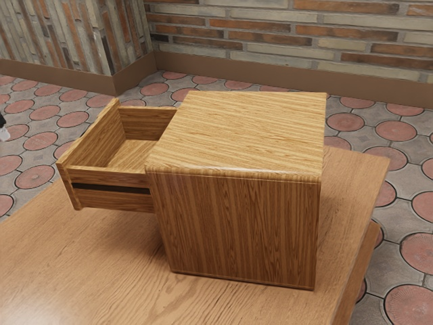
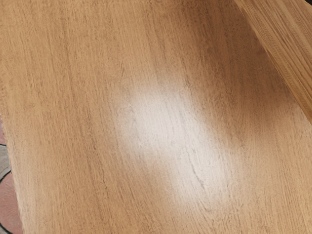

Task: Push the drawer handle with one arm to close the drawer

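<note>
I can read no texts, labels, brands, numbers or signs in either of my two views.

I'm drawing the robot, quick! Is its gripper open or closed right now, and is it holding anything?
Gripper: can't tell if it's open, closed or holding something; the exterior view's left edge cuts it off.
</note>
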Available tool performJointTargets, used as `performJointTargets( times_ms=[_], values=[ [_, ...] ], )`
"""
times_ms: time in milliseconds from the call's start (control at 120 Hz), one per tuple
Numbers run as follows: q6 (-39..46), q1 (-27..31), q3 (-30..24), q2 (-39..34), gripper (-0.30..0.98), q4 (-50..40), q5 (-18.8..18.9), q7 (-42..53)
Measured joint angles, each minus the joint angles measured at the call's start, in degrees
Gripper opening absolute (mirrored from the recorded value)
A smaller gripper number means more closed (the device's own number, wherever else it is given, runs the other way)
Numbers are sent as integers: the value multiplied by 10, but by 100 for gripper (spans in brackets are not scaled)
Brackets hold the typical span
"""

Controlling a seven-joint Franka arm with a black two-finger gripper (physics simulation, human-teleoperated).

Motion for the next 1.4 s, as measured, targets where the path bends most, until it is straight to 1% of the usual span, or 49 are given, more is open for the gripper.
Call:
performJointTargets(
  times_ms=[42, 83, 167, 275, 392, 525, 625, 692, 733, 792, 858, 933, 1025, 1242, 1400],
  values=[
    [14, -40, 30, -10, 61, 3, 35, 28],
    [19, -59, 45, -21, 58, 3, 60, 56],
    [51, -88, 77, -32, 52, 8, 95, 117],
    [121, -151, 147, -34, 46, 19, 138, 190],
    [198, -211, 215, -34, 40, 39, 170, 259],
    [293, -277, 271, -27, 35, 55, 186, 330],
    [341, -295, 283, -25, 24, 53, 180, 370],
    [346, -297, 274, -26, 16, 47, 165, 390],
    [335, -285, 251, -27, 12, 40, 149, 398],
    [311, -250, 211, -30, 7, 23, 121, 408],
    [282, -214, 179, -39, 4, 3, 92, 417],
    [248, -185, 148, -47, 2, -21, 73, 423],
    [212, -175, 136, -48, 1, -28, 61, 427],
    [183, -179, 118, -31, 0, -28, 52, 434],
    [182, -192, 120, -20, -1, -29, 47, 437]
  ],
)
